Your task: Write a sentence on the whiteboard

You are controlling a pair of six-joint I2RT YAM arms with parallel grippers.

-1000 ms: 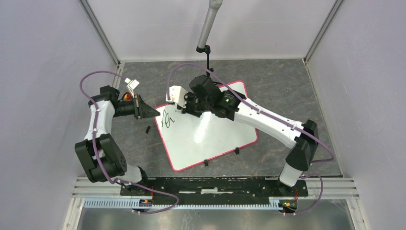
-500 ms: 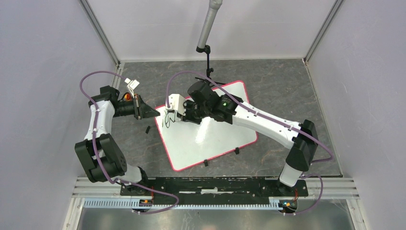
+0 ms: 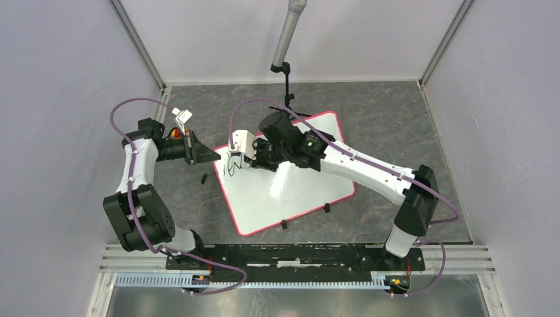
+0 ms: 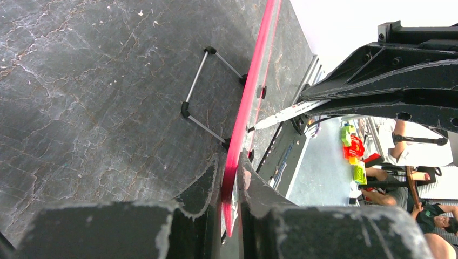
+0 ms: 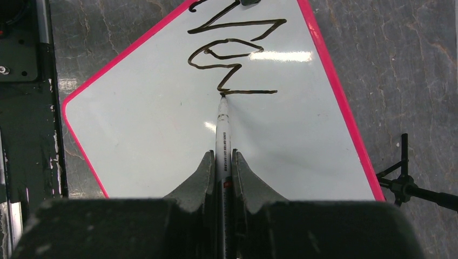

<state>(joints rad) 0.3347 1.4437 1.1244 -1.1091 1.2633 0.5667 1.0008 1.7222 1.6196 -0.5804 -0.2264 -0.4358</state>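
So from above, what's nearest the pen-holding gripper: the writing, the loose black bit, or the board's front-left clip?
From the right gripper:
1. writing, under the pen.
2. loose black bit, on the table left of the whiteboard.
3. front-left clip, on the whiteboard's near edge.

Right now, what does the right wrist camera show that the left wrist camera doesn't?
Right wrist only: the black handwritten strokes on the whiteboard face. Left wrist only: the left end effector clamped on the board's pink rim, seen edge-on, and a thin wire bracket beside that rim. Both: the right end effector shut on a marker, the pink-rimmed whiteboard and the dark marbled table.
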